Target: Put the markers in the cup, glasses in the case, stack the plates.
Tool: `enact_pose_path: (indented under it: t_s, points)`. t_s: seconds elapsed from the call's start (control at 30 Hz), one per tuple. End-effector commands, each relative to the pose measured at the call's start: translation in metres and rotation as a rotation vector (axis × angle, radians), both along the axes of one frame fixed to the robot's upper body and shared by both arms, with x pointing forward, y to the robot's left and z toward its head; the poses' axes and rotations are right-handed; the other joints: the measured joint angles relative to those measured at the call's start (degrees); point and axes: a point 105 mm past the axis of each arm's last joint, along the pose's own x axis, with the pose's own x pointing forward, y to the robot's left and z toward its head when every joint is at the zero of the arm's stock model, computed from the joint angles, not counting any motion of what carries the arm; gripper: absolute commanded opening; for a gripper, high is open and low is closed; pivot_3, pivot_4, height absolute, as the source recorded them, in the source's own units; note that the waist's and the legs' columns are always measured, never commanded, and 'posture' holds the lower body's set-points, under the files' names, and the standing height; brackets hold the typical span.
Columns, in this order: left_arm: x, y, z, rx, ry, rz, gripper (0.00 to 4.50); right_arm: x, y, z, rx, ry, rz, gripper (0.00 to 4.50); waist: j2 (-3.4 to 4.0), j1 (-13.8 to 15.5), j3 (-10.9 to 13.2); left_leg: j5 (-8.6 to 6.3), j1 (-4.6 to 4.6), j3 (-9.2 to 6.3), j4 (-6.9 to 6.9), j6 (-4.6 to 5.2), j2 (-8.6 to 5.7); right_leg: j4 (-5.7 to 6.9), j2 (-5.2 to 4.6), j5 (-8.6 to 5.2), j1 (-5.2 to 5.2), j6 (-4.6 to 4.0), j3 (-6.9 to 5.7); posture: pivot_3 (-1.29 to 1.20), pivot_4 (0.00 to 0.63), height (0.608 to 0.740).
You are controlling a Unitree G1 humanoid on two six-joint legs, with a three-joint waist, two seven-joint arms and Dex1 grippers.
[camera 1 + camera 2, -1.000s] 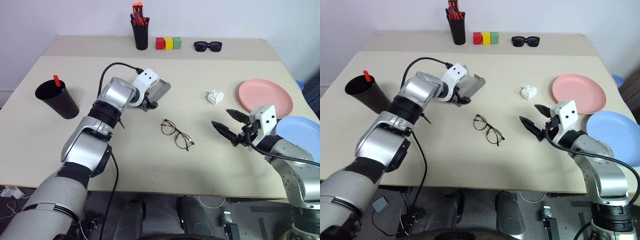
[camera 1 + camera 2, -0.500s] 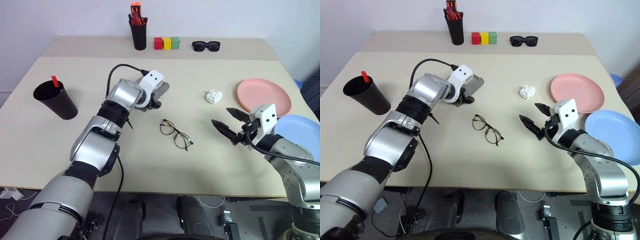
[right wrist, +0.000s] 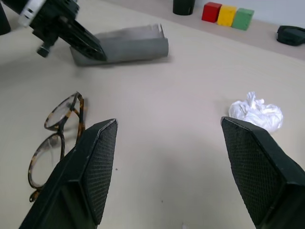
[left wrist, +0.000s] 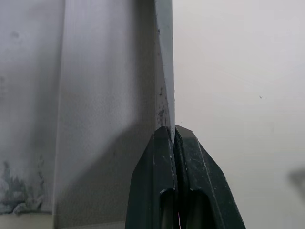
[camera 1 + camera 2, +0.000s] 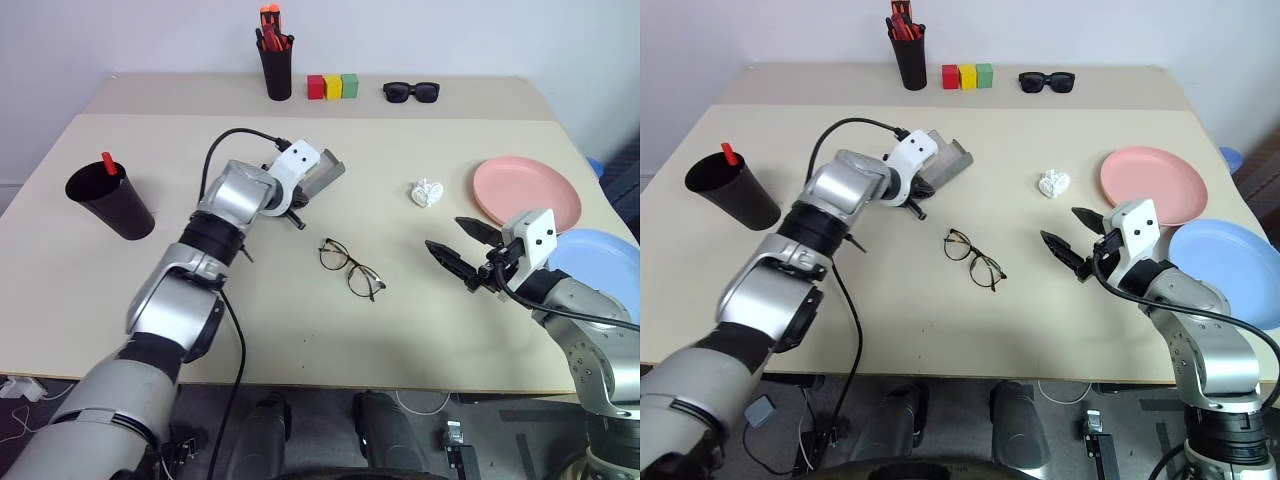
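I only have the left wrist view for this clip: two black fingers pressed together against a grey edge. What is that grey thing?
Observer: The left gripper is shut on the rim of the open grey case.
Operator: Are the glasses inside it?
Observer: No, the glasses lie on the table, apart from the case.
Operator: And the right arm?
Observer: The right gripper is open, holding nothing, with the pink plate and the blue plate side by side, unstacked.
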Motion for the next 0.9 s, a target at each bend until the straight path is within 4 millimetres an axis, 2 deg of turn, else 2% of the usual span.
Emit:
enact_pose_path:
  t_s: [0.03, 0.2, 0.37, 0.5, 0.7, 0.9]
  points:
    - [-0.012, 0.0, 0.022, 0.004, -0.051, -0.156, 0.02, -0.001, -0.001, 0.007, -0.005, -0.04, 0.001, 3.54, 0.0, 0.13, 0.0, 0.0, 0.0, 0.0, 0.0, 0.0, 0.0, 0.01, 0.0, 0.0, 0.0, 0.0, 0.0, 0.0, 0.15, 0.74]
    - [-0.031, 0.019, 0.013, 0.079, -0.02, -0.31, 0.02, -0.003, 0.002, 0.005, 0.008, -0.041, 0.015, 3.54, 0.01, 0.21, -0.01, 0.0, -0.01, 0.0, 0.04, 0.0, 0.0, -0.01, -0.01, 0.0, 0.03, 0.0, 0.0, 0.0, 0.15, 0.74]
    - [-0.05, 0.018, 0.003, 0.154, -0.038, -0.484, 0.02, -0.01, 0.007, 0.0, 0.002, -0.027, 0.043, 3.54, 0.01, 0.39, -0.01, 0.0, -0.02, 0.0, 0.06, 0.01, 0.0, 0.0, -0.01, 0.0, 0.04, -0.01, 0.0, 0.0, 0.15, 0.74]
    - [-0.054, 0.02, -0.006, 0.213, -0.047, -0.539, 0.02, -0.011, 0.009, 0.004, 0.004, -0.032, 0.052, 3.54, 0.01, 0.4, -0.01, 0.0, -0.02, 0.0, 0.12, 0.01, 0.0, 0.03, -0.01, 0.0, 0.05, -0.01, 0.0, 0.0, 0.15, 0.74]
    - [-0.05, 0.02, -0.009, 0.228, -0.048, -0.532, 0.02, -0.013, 0.011, 0.007, 0.002, -0.036, 0.053, 3.54, 0.01, 0.13, -0.01, 0.0, -0.01, 0.0, 0.13, 0.02, 0.0, 0.07, 0.0, 0.0, 0.04, -0.01, 0.0, 0.0, 0.15, 0.74]
    - [-0.046, 0.012, -0.014, 0.223, -0.044, -0.515, 0.02, -0.014, 0.011, 0.006, -0.001, -0.034, 0.05, 3.54, 0.01, 0.31, -0.01, -0.01, -0.02, 0.0, 0.19, 0.04, 0.0, 0.07, 0.0, 0.0, 0.06, -0.01, -0.01, 0.0, 0.15, 0.74]
